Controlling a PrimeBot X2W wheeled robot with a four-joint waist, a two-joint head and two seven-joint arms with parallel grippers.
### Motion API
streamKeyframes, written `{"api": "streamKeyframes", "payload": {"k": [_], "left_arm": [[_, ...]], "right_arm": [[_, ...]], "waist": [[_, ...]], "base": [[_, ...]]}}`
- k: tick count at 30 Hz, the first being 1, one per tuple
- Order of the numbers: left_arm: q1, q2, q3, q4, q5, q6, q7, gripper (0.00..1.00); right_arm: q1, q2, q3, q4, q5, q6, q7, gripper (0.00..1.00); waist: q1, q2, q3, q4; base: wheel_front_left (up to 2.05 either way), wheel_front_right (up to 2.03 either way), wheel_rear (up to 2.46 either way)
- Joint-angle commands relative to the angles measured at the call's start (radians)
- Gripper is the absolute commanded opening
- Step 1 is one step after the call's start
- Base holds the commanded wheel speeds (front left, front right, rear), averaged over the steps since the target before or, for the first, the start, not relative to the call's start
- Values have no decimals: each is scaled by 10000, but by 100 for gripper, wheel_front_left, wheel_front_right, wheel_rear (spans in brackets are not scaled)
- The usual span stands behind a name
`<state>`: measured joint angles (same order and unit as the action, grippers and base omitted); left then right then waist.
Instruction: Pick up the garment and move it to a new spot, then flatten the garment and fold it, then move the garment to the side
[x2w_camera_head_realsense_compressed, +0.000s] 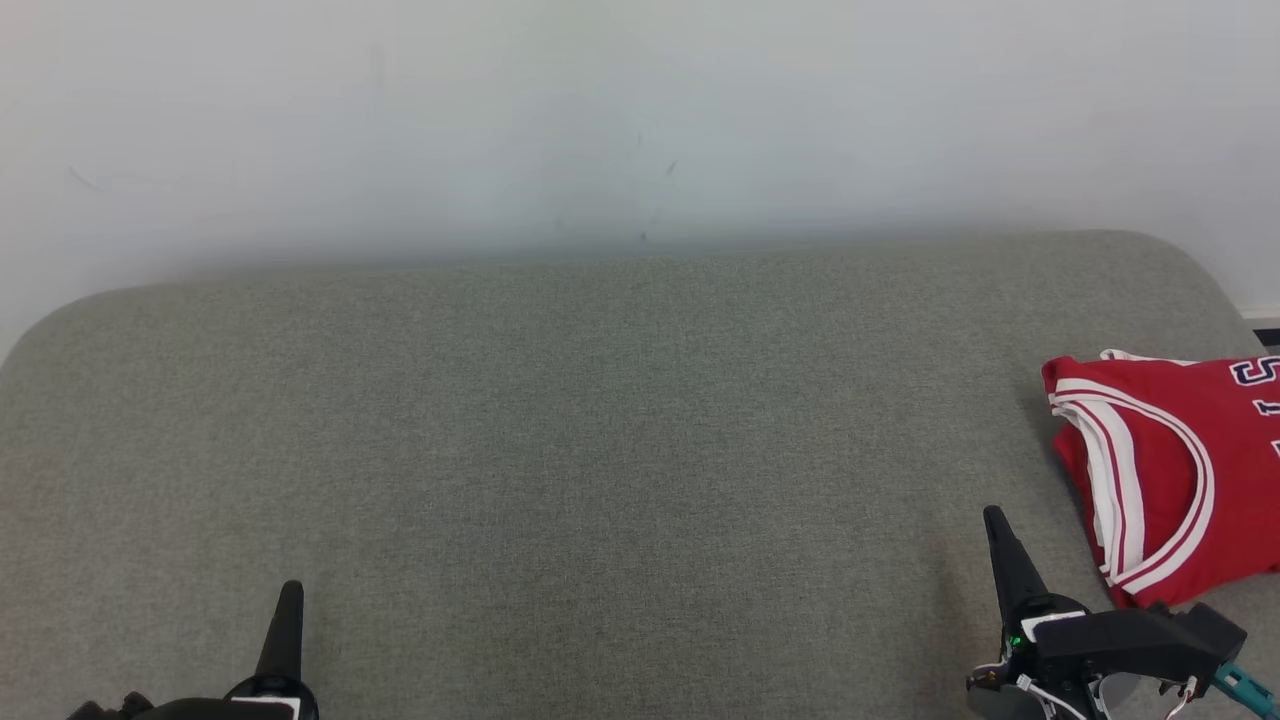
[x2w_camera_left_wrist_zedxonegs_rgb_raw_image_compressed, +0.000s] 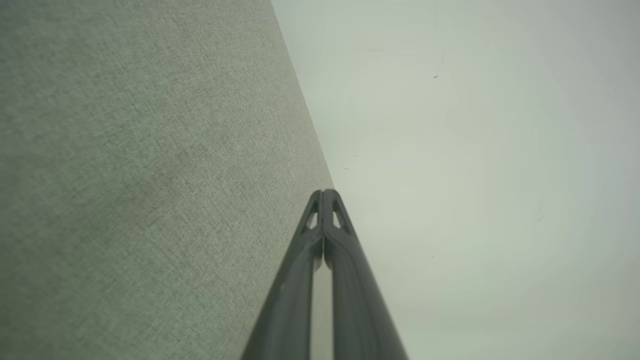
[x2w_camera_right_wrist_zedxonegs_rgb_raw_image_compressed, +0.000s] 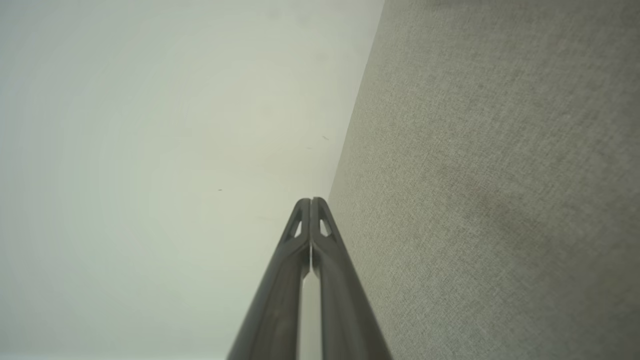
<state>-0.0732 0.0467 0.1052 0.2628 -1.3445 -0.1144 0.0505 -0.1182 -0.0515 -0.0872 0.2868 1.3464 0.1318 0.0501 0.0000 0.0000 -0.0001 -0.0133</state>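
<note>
You're resting the left gripper (x2w_camera_head_realsense_compressed: 290, 600) and right gripper (x2w_camera_head_realsense_compressed: 1000, 540) at the grey cushion's (x2w_camera_head_realsense_compressed: 600, 450) near edge, both pinched shut and empty, since the folded red garment (x2w_camera_head_realsense_compressed: 1170, 450) is lying at the cushion's right edge, seemingly set aside.

A broad table (x2w_camera_head_realsense_compressed: 600, 420) covered in grey-green woven fabric, its far corners rounded, runs up against a plain pale wall (x2w_camera_head_realsense_compressed: 640, 120). The wall carries a few small dark marks (x2w_camera_head_realsense_compressed: 670, 168). The light is soft and even.

Open grey fabric surface (x2w_camera_head_realsense_compressed: 600, 450) across the middle, folded red jersey (x2w_camera_head_realsense_compressed: 1170, 460) far right
</note>
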Motion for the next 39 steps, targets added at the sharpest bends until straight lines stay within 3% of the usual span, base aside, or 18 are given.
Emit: {"api": "streamKeyframes", "payload": {"k": [1, 30, 39], "left_arm": [[-175, 51, 39, -99, -214, -43, 58, 0], [-385, 56, 108, -185, -2527, -196, 623, 0], [-413, 56, 113, -190, -2710, -186, 663, 0]], "right_arm": [[31, 17, -30, -104, 258, -15, 55, 0], [134, 23, -267, -422, 2498, -20, 629, 0], [144, 23, -285, -443, 2673, -21, 676, 0]], "waist": [[0, 0, 1, 6], [0, 0, 29, 119], [0, 0, 32, 133]], "base": [[0, 0, 0], [0, 0, 0], [0, 0, 0]]}}
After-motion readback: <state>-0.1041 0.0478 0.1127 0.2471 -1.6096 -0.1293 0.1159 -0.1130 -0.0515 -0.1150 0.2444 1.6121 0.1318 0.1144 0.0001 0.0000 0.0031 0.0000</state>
